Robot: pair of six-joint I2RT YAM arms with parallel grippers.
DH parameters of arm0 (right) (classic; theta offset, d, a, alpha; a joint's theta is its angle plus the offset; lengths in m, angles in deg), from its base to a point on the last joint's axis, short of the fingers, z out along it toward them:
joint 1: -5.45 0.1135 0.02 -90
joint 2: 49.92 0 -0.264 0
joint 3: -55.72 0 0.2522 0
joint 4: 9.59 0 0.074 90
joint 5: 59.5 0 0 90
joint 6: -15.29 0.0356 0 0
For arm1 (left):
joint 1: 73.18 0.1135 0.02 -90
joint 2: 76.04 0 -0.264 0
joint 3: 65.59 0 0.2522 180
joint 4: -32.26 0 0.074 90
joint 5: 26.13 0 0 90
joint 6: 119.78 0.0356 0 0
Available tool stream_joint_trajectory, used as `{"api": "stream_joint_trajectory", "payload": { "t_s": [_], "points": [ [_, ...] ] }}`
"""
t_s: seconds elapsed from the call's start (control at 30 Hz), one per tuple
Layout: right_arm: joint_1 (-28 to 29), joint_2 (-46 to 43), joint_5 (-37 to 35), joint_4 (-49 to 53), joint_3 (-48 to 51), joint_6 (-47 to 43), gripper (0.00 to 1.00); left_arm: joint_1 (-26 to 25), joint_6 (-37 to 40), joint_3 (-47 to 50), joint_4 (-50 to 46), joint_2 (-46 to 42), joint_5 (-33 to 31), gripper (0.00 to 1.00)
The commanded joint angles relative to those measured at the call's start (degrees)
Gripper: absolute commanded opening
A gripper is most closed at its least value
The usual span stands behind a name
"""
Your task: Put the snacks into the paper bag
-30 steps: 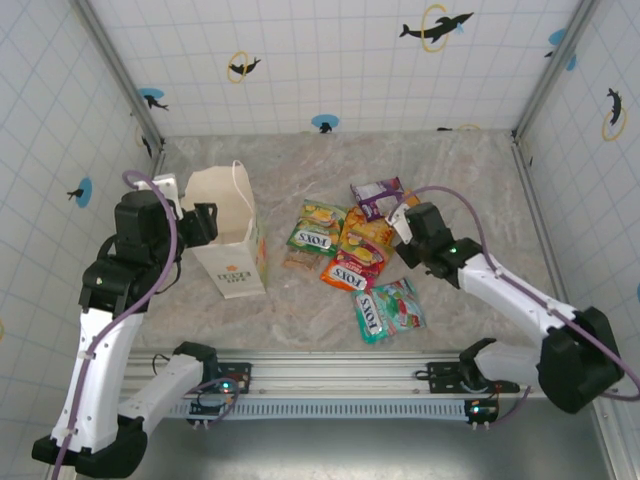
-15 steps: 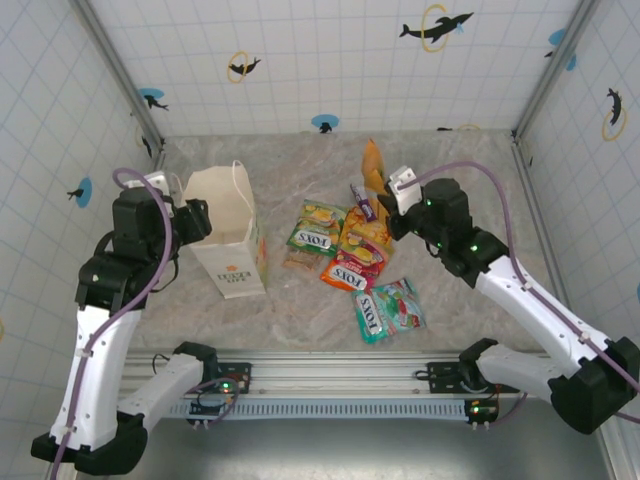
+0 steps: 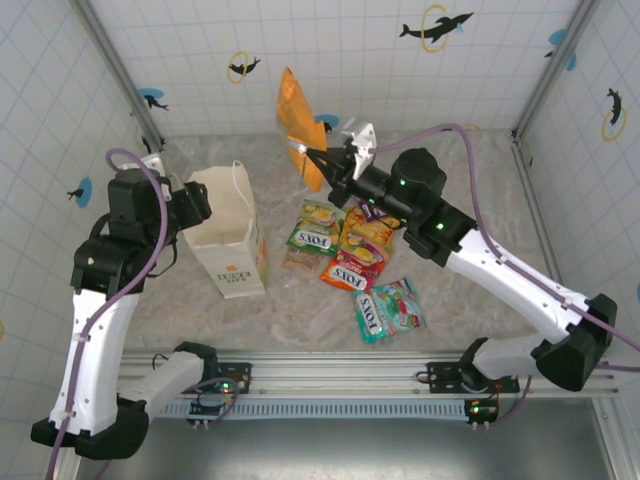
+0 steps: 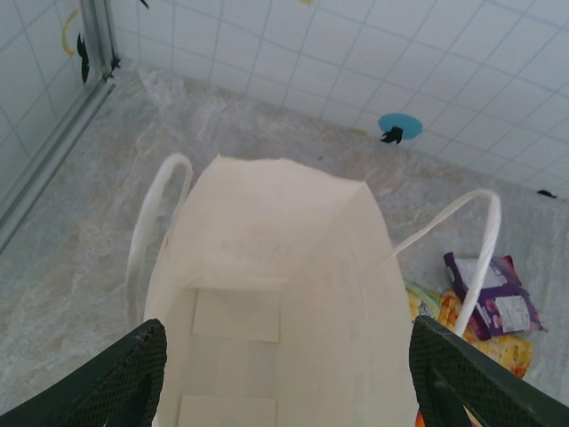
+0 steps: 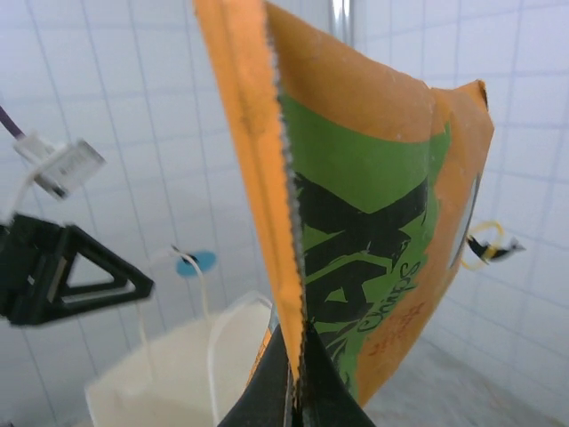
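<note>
Right end effector (image 3: 320, 159) holding orange-green bag (image 3: 295, 115) aloft, paper bag (image 3: 230, 245) upright, snacks (image 3: 348, 258) beside it

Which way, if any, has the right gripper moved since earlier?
Yes: the right gripper, holding the orange-green bag, moved left, up from the snack pile toward the paper bag.

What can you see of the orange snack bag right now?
The orange snack bag is a flat, glossy packet, orange with a green panel and dark lettering, and has a crimped seam along one edge. It stands roughly upright in the air, pinched near its lower end by the shut right gripper. In the top view it is up and to the right of the paper bag. Nothing else touches it.
</note>
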Motion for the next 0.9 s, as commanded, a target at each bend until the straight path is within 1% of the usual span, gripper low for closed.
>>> {"api": "stream_joint_trajectory", "payload": {
  "t_s": [0.0,0.07,0.17,0.27,0.43,0.53,0.63,0.73,0.77,0.87],
  "points": [
    [1.42,2.43,2.91,-8.78,-4.62,6.22,0.0,0.26,1.1,-3.59,-1.37,1.13,-2.5,0.73],
    [2.63,4.36,3.49,-10.59,-6.38,8.03,0.0,0.31,1.15,-4.56,-1.96,2.14,-4.21,0.73],
    [4.22,7.44,4.5,-9.84,-10.01,10.1,0.0,0.42,1.18,-5.43,-3.04,3.23,-7.22,0.73],
    [4.97,10.6,6.08,-8.12,-13.35,13.91,0.0,0.55,1.78,-6.3,-3.16,4.03,-7.29,0.73],
    [6.6,15.46,3.73,0.55,-20.3,17.42,0.0,1.87,4.2,-11.0,-5.56,7.02,-6.77,0.73],
    [7.17,18.2,4.75,3.55,-23.51,19.13,0.0,3.43,4.83,-12.35,-6.64,8.68,-5.63,0.73],
    [7.76,20.94,5.65,7.24,-27.42,19.79,0.0,5.42,4.53,-12.16,-6.9,9.18,-6.04,0.73],
    [7.9,23.37,5.7,11.34,-30.8,20.61,0.0,6.67,4.34,-12.23,-7.39,9.59,-8.14,0.72],
    [7.9,24.02,5.66,12.22,-31.66,21.06,0.0,6.85,4.0,-12.57,-8.15,10.13,-9.63,0.72],
    [7.9,25.77,5.56,13.83,-33.06,22.91,0.0,6.96,3.56,-12.81,-9.52,11.11,-11.52,0.71]
  ]
}}
